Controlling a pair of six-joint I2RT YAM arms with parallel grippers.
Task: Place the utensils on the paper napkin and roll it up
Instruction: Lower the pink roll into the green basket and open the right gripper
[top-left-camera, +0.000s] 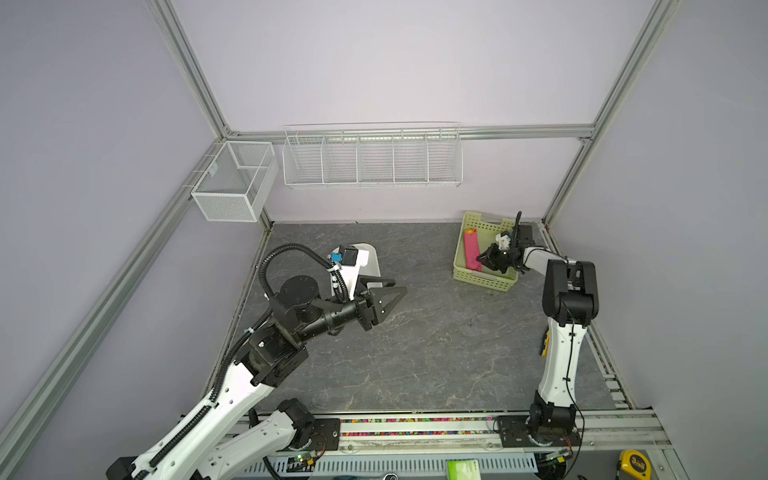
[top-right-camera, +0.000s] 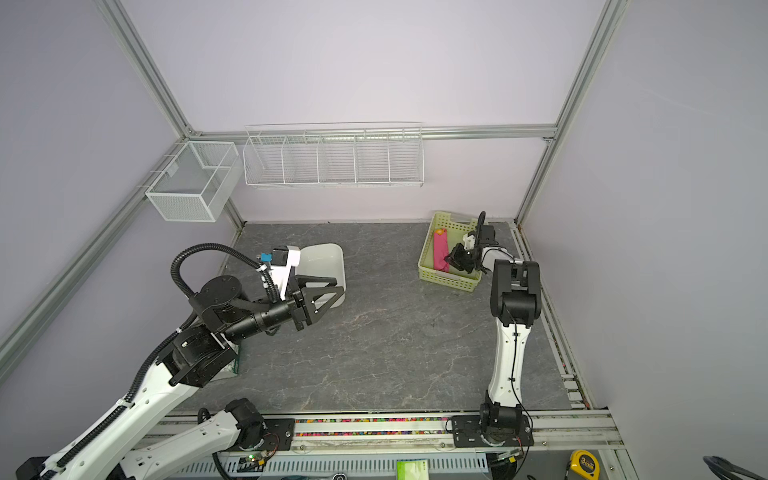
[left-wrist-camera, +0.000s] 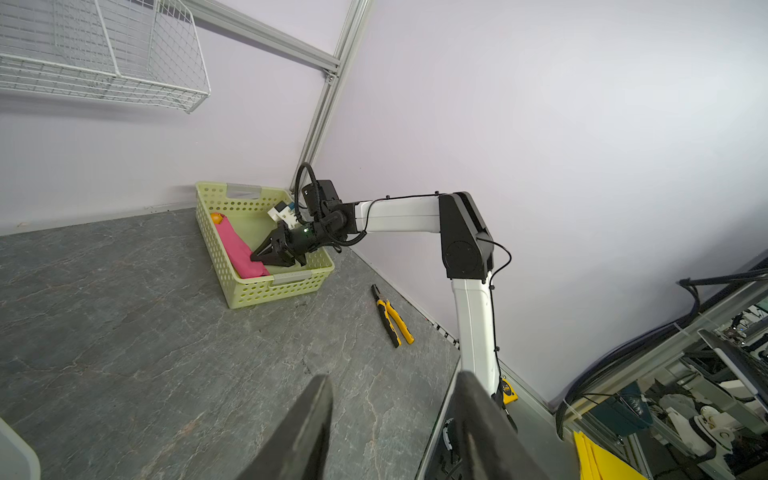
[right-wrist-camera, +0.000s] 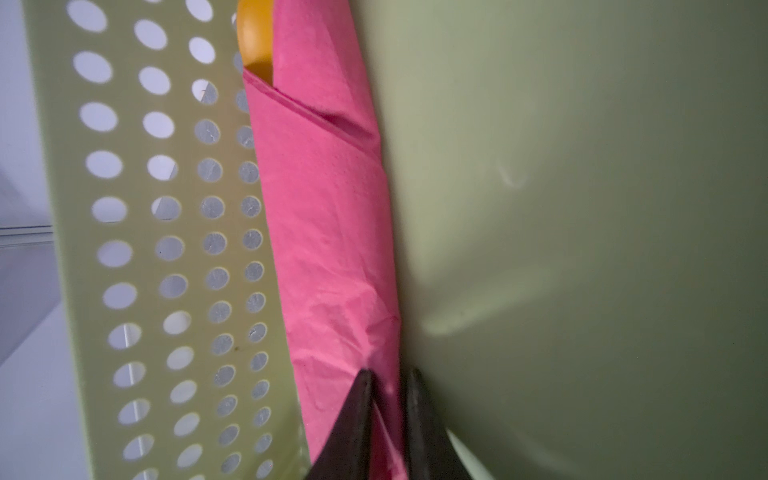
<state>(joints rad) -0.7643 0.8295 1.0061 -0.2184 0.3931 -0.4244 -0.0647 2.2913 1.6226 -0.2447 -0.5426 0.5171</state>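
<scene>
Lilac-walled cell framed in aluminium rails, with a grey marbled counter (top-left-camera: 415, 353) below.

Left wall: white mesh box (top-left-camera: 232, 183), mounted above the counter's back left corner.

Back wall: white wire rack (top-left-camera: 372, 160), five compartments.

Left half of the counter: left claw (top-left-camera: 400, 287) (top-right-camera: 340, 284), held above the surface and pointing toward the middle. Wide, with the fingers (left-wrist-camera: 307, 415) well apart in the left wrist view. Just behind it, toward the back left corner: white tub (top-right-camera: 324, 257), partly hidden by the wrist.

Back right corner of the counter: pale green perforated basket (top-left-camera: 484, 284) (top-right-camera: 449, 282) (left-wrist-camera: 270, 291), shown in both top views.

Inside the basket, lengthwise against its left wall (right-wrist-camera: 166, 249): paper napkin (top-left-camera: 471, 249) (top-right-camera: 439, 249) (left-wrist-camera: 239, 249) (right-wrist-camera: 328, 228), pink, rolled into a tube.

At the roll's far end: rounded orange tip of the utensils (top-left-camera: 470, 231) (left-wrist-camera: 216, 217) (right-wrist-camera: 255, 37), poking out. Remainder hidden inside the roll, number of pieces not to be told.

At the roll's near end: right claw (top-left-camera: 481, 258) (left-wrist-camera: 255, 257) (right-wrist-camera: 390, 372), reaching down into the basket. Narrow, with the fingertips (right-wrist-camera: 361, 415) close together and a fold of pink paper between them. Gripping or only straddling: cannot tell.

Near the right edge of the counter, between basket and right arm's base: yellow-handled pliers (left-wrist-camera: 392, 318), lying flat.

Beyond the front right corner, off the counter: yellow tape measure (top-left-camera: 633, 463) (top-right-camera: 584, 463).
</scene>
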